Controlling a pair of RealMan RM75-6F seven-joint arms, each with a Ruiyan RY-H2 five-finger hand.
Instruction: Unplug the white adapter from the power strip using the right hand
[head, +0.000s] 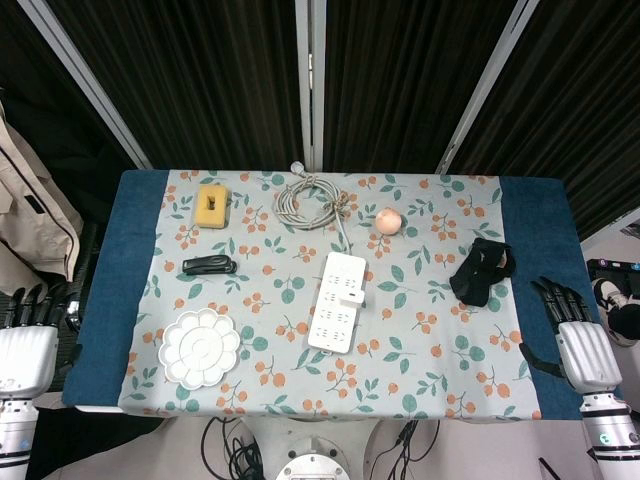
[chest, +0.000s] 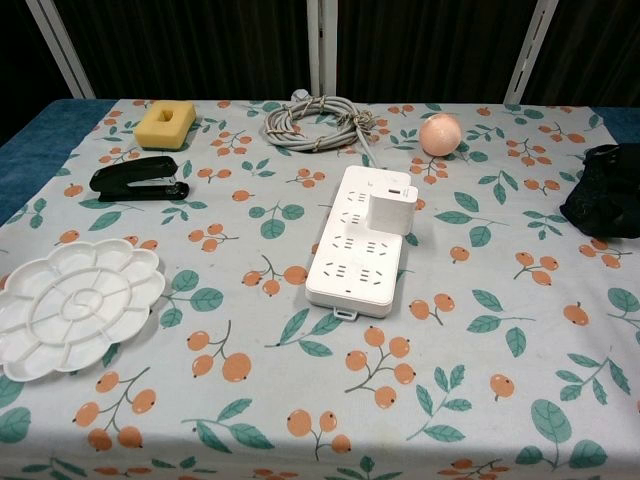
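A white power strip (head: 337, 301) (chest: 363, 238) lies at the middle of the floral tablecloth, its grey cable coiled (head: 311, 201) (chest: 313, 123) behind it. A white adapter (head: 351, 291) (chest: 389, 213) stands plugged into the strip's right side, near the middle. My right hand (head: 577, 335) hovers over the table's right edge, fingers spread and holding nothing, well apart from the strip. My left hand (head: 30, 330) hangs off the left edge, fingers apart and empty. Neither hand shows in the chest view.
A black crumpled object (head: 482, 271) (chest: 606, 190) lies between my right hand and the strip. A peach ball (head: 388, 220) (chest: 440, 133) sits at the back. A black stapler (head: 209, 265) (chest: 139, 179), yellow sponge (head: 212, 206) (chest: 165, 123) and white palette (head: 200, 347) (chest: 72, 303) occupy the left.
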